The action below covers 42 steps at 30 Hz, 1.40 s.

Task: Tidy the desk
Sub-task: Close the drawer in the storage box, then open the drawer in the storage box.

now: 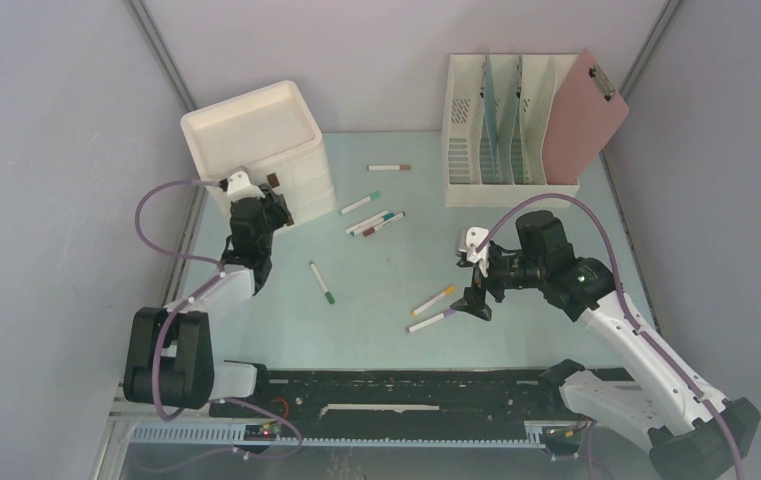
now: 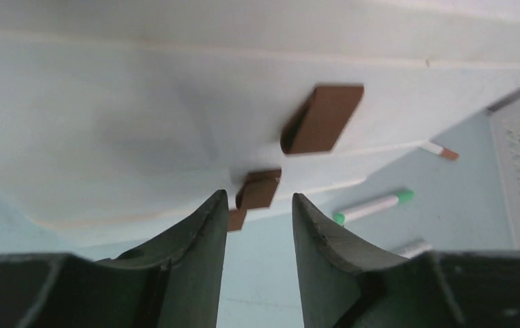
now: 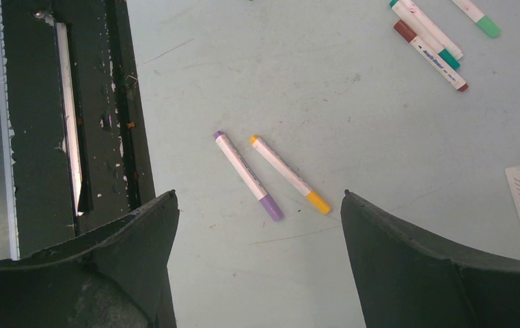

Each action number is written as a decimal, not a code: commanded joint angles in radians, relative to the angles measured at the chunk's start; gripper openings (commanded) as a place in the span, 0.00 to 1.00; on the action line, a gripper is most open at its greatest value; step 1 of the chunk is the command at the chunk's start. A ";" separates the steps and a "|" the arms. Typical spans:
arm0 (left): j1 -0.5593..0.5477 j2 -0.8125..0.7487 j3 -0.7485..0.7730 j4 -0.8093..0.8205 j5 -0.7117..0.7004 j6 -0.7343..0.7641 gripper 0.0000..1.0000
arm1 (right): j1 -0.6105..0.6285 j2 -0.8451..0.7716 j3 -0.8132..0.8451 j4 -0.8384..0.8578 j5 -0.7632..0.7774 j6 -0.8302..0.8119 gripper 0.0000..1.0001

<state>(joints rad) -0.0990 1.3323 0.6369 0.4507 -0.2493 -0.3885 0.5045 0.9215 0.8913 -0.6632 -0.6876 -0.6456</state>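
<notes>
while my left pincer [image 2: 257, 198] is up against the front of the cream drawer unit [image 1: 256, 140], its fingers [image 2: 202, 232] are parted only a little. the middle brown handle [image 2: 258, 190] shows right in the gap just past the tips. can't tell from the wrist view if i'm actually touching it, but nothing is pinched. there's a bigger brown handle [image 2: 322, 119] above it and a bit of a third one [image 2: 236, 219] peeking out below.

my right pincer [image 3: 260, 195] is spread wide with nothing in it, hanging over a purple marker [image 3: 247, 174] and a yellow-capped marker [image 3: 289, 173]. those two lie side by side, near each other but apart.

the desk [image 1: 396, 330] is the pale mint top under all of this, running from the black slotted rail [image 1: 406, 385] at my base to the back wall. also lying on it: a green-capped marker [image 1: 322, 282] near the middle, a small cluster of markers [image 1: 376, 222] further back, another green-tipped one [image 1: 360, 203] just beside them, and a brown-capped marker [image 1: 389, 167] toward the back. the cream file rack [image 1: 501, 120] stands in the far right corner with a pink clipboard [image 1: 584, 115] leaning on its right side.
</notes>
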 commanded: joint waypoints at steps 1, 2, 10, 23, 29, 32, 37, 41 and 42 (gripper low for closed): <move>0.008 -0.098 -0.078 0.133 0.129 -0.033 0.49 | 0.000 -0.021 0.037 0.001 0.000 -0.011 0.95; 0.008 -0.115 -0.093 0.140 0.147 -0.039 0.51 | 0.000 -0.022 0.038 0.001 0.000 -0.011 0.95; 0.008 -0.196 -0.187 0.143 0.206 -0.042 0.65 | 0.000 -0.024 0.038 0.001 -0.001 -0.013 0.95; 0.010 0.020 -0.156 0.163 0.184 -0.096 0.65 | 0.000 -0.023 0.038 0.001 -0.001 -0.013 0.95; 0.010 0.033 -0.182 0.248 0.153 -0.182 0.65 | 0.000 -0.026 0.038 0.000 0.000 -0.014 0.95; 0.013 0.048 -0.189 0.281 0.149 -0.201 0.65 | 0.000 -0.029 0.038 0.000 -0.002 -0.014 0.95; 0.059 0.118 -0.152 0.254 0.220 -0.286 0.65 | 0.000 -0.035 0.038 0.000 -0.003 -0.014 0.95; 0.082 0.168 -0.191 0.364 0.218 -0.362 0.65 | 0.000 -0.040 0.038 0.000 -0.003 -0.014 0.95; 0.087 0.183 -0.205 0.400 0.219 -0.386 0.65 | 0.000 -0.040 0.038 0.000 -0.004 -0.015 0.95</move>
<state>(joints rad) -0.0341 1.4811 0.4519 0.7013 -0.0467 -0.6701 0.5045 0.9031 0.8913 -0.6662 -0.6884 -0.6468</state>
